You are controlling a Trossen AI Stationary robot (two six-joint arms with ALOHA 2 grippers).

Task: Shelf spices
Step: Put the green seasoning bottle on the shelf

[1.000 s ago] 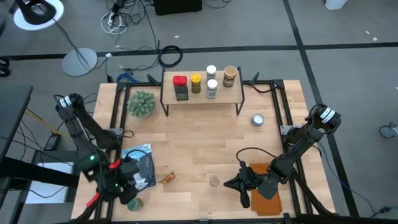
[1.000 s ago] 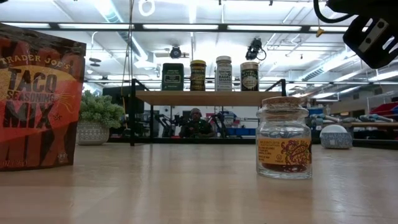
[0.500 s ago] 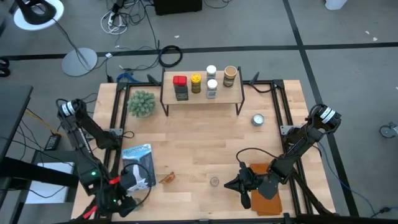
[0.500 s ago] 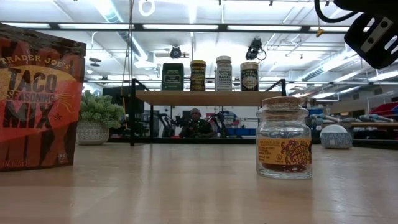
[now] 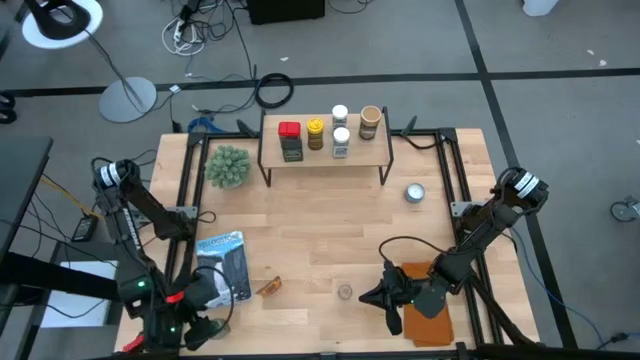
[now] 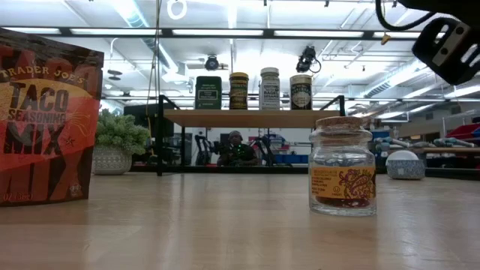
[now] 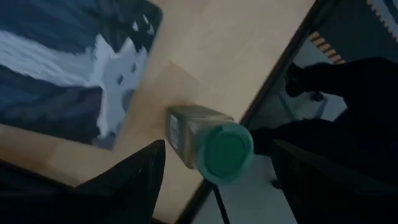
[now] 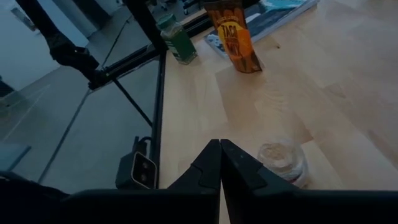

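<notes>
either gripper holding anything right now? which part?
Nothing held. Left gripper has its jaws open above the green-lidded spice jar at the table's near-left corner, not touching. Right gripper is shut and empty.

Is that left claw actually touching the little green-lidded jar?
Apart. The left wrist view shows the left gripper open, its fingers either side of the green-lidded jar with gaps.

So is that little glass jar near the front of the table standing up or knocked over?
Upright. In the low view the glass jar stands on its base on the table, cork lid on top.
</notes>
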